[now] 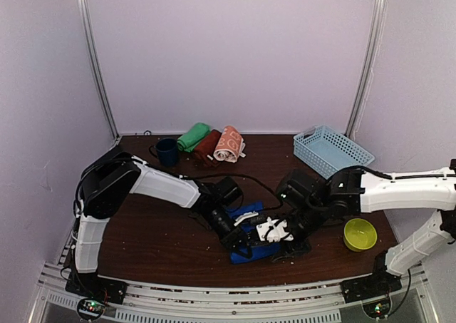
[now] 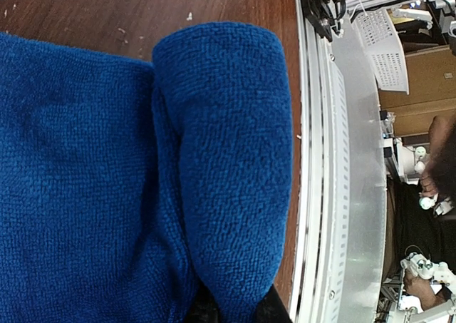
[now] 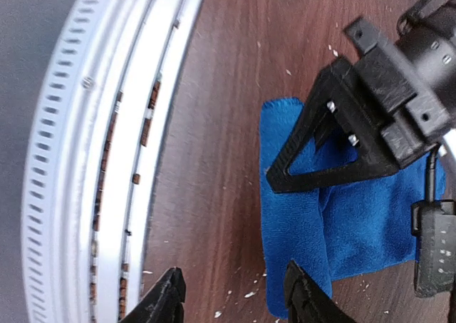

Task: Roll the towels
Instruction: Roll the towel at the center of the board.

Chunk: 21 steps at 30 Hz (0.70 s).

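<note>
The left fingers (image 2: 271, 312) pinch the rolled edge of the blue towel (image 2: 221, 159); the right fingers (image 3: 162, 300) hang spread at its corner, above the desk (image 3: 221, 123).

Blue towel (image 2: 221, 159) lies part-rolled by the near edge; green towel (image 1: 193, 136), maroon towel (image 1: 206, 147), orange towel (image 1: 229, 143) sit rolled behind.

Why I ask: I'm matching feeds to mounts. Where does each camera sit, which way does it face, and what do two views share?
Top external: above and behind the bases, looking down the table to the back wall; both arms show.
Left wrist: on the left arm, looking down at the blue towel and edge rail; left gripper tips only.
Right wrist: looking down at the rail; right gripper open, the left arm's finger on the towel.
Shared: both wrist views show the towel and rail.
</note>
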Tool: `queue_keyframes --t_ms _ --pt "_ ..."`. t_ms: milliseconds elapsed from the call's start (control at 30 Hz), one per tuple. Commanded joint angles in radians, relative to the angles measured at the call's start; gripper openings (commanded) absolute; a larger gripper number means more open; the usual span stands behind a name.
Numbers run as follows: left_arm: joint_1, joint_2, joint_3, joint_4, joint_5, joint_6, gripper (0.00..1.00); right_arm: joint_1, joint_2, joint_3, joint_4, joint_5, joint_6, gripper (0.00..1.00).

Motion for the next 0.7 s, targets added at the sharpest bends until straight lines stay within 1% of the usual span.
queue_keyframes --t_ms 0,167,333,433,500,600,667 --pt "-0.01 0.059 -0.046 -0.089 -0.066 -0.014 0.14 0.039 0.068 -0.055 0.221 0.27 0.043 0.51" --pt "-0.009 0.059 -0.052 -0.083 -0.064 -0.02 0.14 0.077 0.12 -0.073 0.289 0.303 0.041 0.56" --pt "-0.01 0.06 -0.051 -0.082 -0.065 -0.018 0.15 0.086 0.194 -0.08 0.325 0.324 0.036 0.57" --pt "-0.01 0.059 -0.054 -0.087 -0.064 -0.016 0.16 0.087 0.228 -0.08 0.32 0.312 0.028 0.55" --pt "-0.01 0.053 -0.06 -0.087 -0.068 -0.012 0.19 0.088 0.246 -0.077 0.306 0.311 0.028 0.51" --pt "-0.008 0.034 -0.066 -0.087 -0.089 -0.003 0.22 0.088 0.257 -0.088 0.301 0.311 0.025 0.37" --pt "-0.006 0.008 -0.074 -0.087 -0.113 0.002 0.26 0.085 0.259 -0.097 0.304 0.305 0.027 0.3"
